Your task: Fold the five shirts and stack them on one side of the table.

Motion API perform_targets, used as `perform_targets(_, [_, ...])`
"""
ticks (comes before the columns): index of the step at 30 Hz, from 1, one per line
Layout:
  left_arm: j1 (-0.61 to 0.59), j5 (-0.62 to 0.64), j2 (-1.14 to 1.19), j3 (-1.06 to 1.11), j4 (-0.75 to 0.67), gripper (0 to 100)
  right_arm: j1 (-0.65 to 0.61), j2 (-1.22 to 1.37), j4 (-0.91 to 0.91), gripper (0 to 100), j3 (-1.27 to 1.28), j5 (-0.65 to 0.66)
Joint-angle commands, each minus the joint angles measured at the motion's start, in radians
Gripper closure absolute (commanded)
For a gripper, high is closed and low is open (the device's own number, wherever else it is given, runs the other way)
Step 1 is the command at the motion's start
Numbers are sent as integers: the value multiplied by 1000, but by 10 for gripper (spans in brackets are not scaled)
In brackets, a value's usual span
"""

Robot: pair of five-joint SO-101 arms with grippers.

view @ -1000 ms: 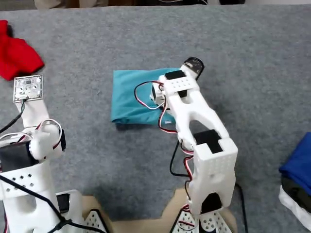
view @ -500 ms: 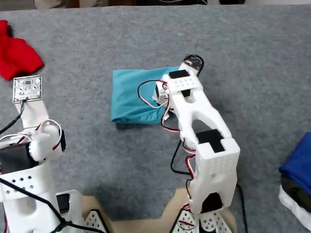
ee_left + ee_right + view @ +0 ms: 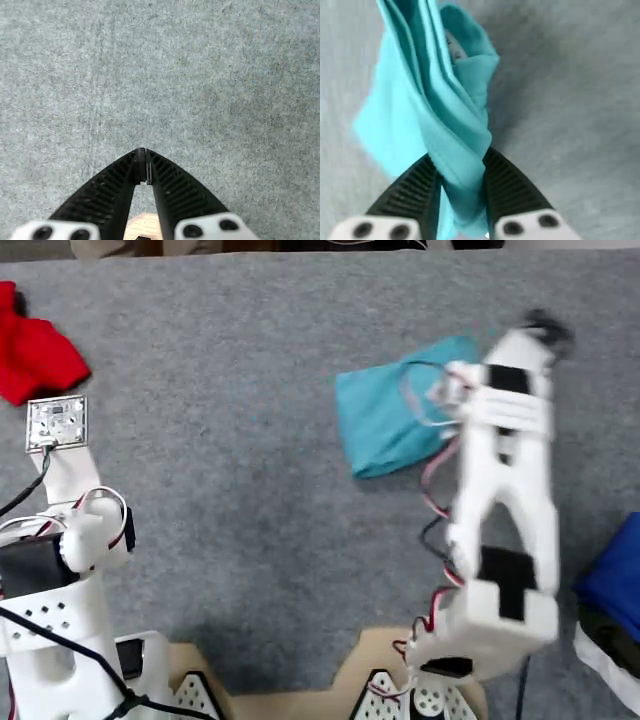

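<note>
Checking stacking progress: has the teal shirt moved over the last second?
Yes. The teal shirt, clamped in the right hand, has slid rightward, away from the red shirt and toward the blue cloth.

Nothing written can be read: no words, numbers, labels or signs. The small square grey circuit board [image 3: 58,421] mounted on a white plastic arm, at about nine o'clock in the high view, carries tiny marks that are too small to make out.
</note>
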Motion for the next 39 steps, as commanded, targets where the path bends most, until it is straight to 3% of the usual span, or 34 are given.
perform_targets(1, [-11,-11,-12,-11,-2,980,163,-166,6,994,-38,58])
perform_targets(9, [-11,-11,-12,-11,-2,980,516,-265,3,994,-38,163])
perform_targets(17, [-11,-11,-13,-11,-2,980,756,-265,-2,994,-39,232])
perform_targets(31, [-5,-11,-13,-11,-3,980,1040,-266,9,993,-116,361])
perform_targets(39, [-5,-11,-13,-11,-3,980,1132,-255,135,991,-105,462])
